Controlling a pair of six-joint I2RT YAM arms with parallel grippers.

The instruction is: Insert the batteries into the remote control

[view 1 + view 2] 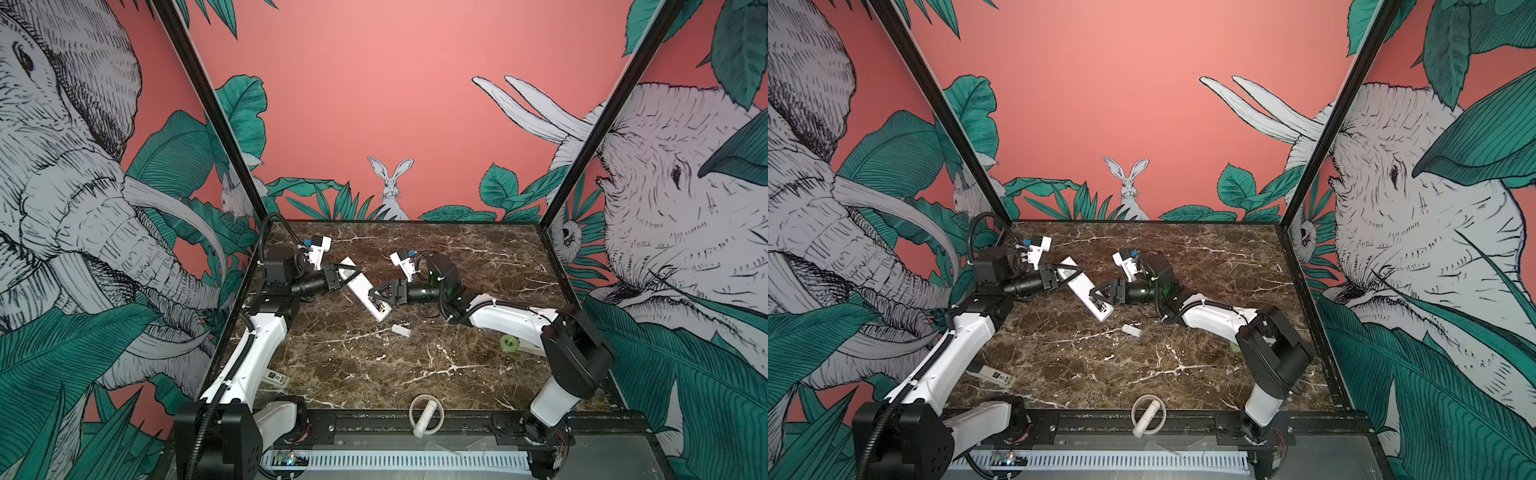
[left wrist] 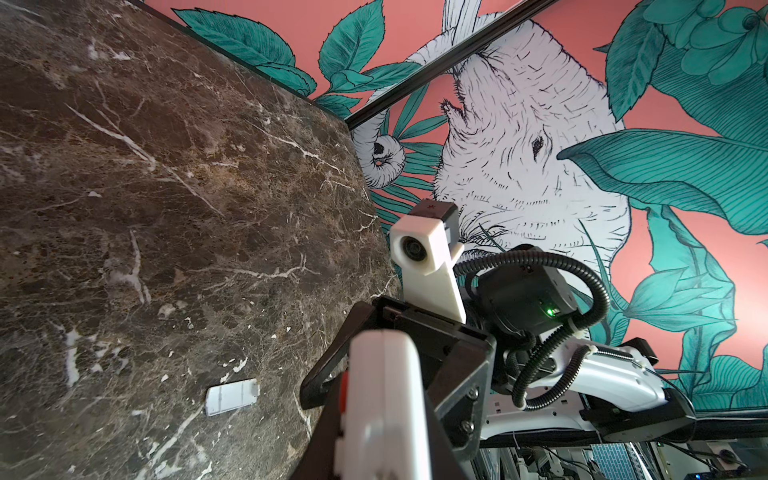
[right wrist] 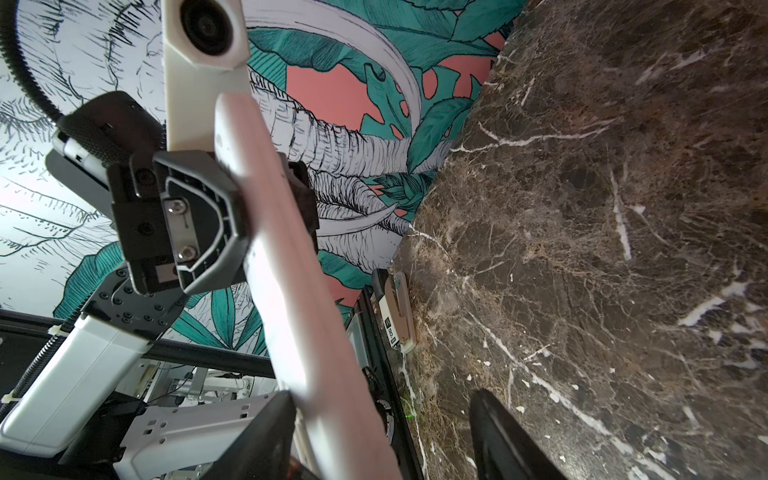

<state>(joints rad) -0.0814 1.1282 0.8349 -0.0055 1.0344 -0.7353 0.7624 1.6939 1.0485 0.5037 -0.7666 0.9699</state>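
The remote control (image 1: 360, 286) (image 1: 1080, 286) is a slim white bar held diagonally high above mid-table. My left gripper (image 1: 348, 274) (image 1: 1068, 276) is shut on its far end, and the left wrist view shows the white body (image 2: 382, 399) clamped between the dark fingers (image 2: 322, 432). My right gripper (image 1: 376, 296) (image 1: 1096, 296) stands open around the near end. In the right wrist view the bar (image 3: 291, 270) lies against one finger (image 3: 257, 436), with a wide gap to the other. A dark, yellow-marked battery (image 1: 378, 308) (image 1: 1099, 306) shows in the open compartment.
A small white cover piece (image 1: 401, 330) (image 1: 1132, 330) (image 2: 232, 394) lies on the marble just in front of the remote. A green tape roll (image 1: 509, 343) sits under the right arm, a stapler-like box (image 1: 276, 377) by the left arm, and a white ringed cylinder (image 1: 426, 415) at the front edge.
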